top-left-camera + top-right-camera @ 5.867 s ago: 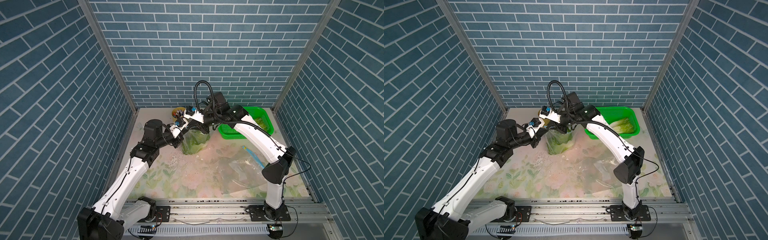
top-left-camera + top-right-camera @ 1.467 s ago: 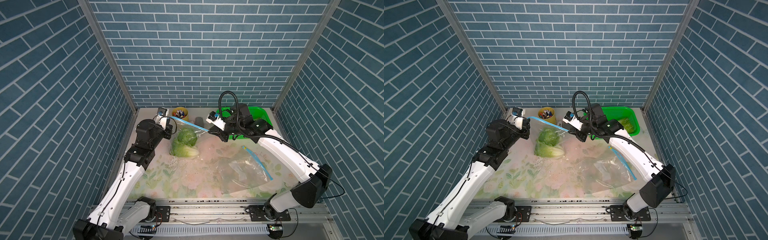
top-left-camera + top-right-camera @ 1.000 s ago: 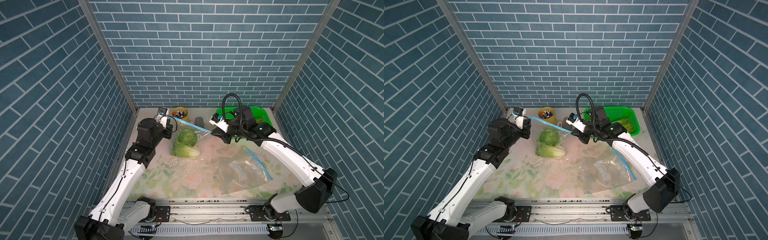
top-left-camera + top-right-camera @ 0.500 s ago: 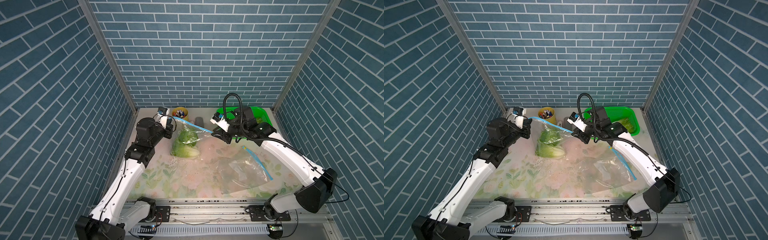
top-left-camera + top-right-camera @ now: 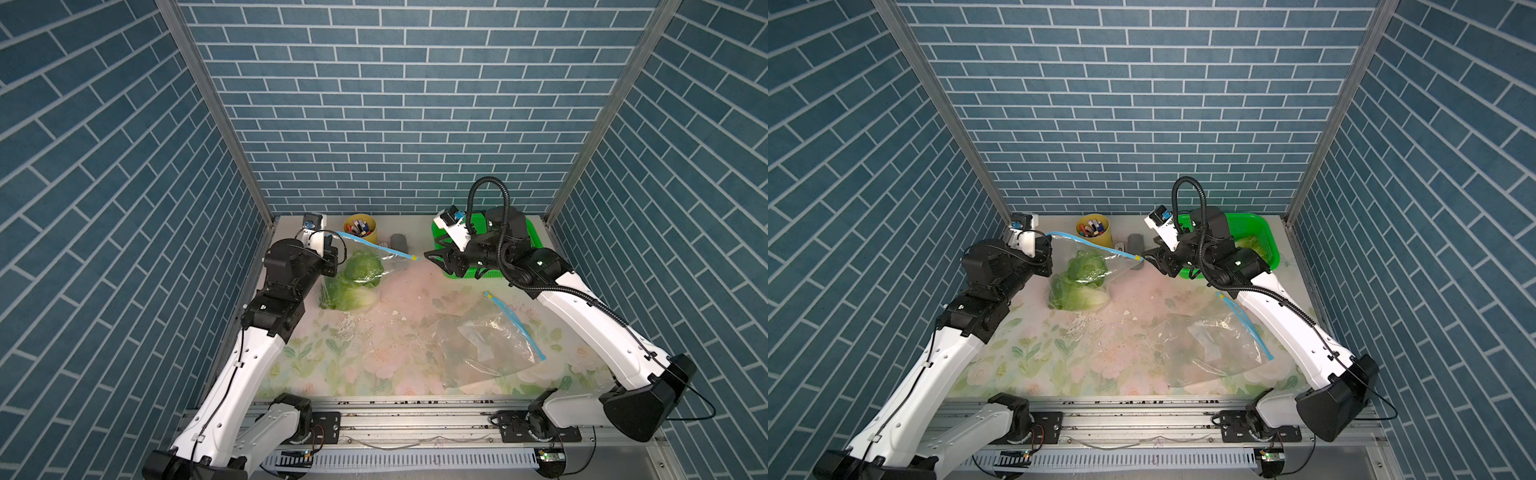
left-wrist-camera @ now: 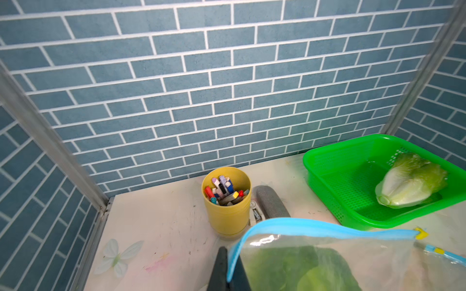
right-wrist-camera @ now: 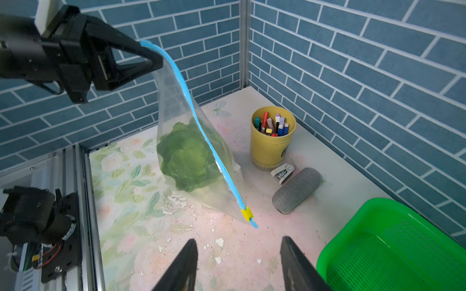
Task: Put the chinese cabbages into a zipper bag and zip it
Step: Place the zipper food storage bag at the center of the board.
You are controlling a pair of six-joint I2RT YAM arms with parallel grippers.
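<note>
The left gripper point(image 7: 151, 56) is clamped on one corner of the zipper bag point(image 7: 171, 100), pinching the end of its blue zip strip point(image 7: 201, 131) and holding that corner up. The strip slopes down from there in a single line to the yellow slider point(image 7: 246, 213), which sits at the far end. Two chinese cabbages point(image 5: 353, 282) lie inside the bag, whose bottom rests on the floral tabletop point(image 5: 345, 353) near the left arm.

The right gripper point(image 7: 238, 241) hovers just beside the slider without touching it. Its jaws stand well apart with nothing between them.

A third cabbage point(image 6: 408, 184) lies in the green basket point(image 6: 335, 176) at the back. An empty second bag point(image 5: 486, 345) lies flat near the right arm. A yellow pen cup point(image 6: 227, 214), a stapler point(image 7: 282, 172) and a grey case point(image 7: 297, 190) stand by the back wall.
</note>
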